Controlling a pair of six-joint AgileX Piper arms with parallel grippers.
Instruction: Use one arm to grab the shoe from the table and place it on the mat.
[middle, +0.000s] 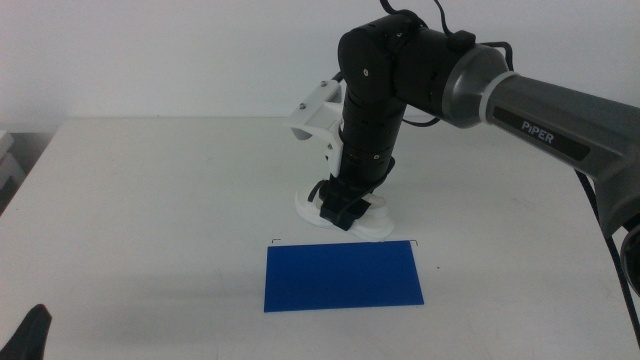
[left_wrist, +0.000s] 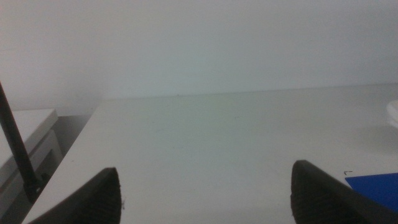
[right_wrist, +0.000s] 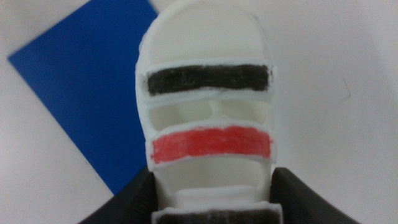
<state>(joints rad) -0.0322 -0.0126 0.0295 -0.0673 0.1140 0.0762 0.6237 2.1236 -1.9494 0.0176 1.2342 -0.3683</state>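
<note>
The right arm's black gripper was clamped across the small white chunky-soled shoe, with the thin deep-blue rectangular mat lying just nearside of it; the left gripper waited, jaws wide.

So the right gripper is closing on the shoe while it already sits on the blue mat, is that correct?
Not quite: the shoe is held above the white table, not yet on the mat, as the middle view shows. The right gripper is indeed around it.
</note>
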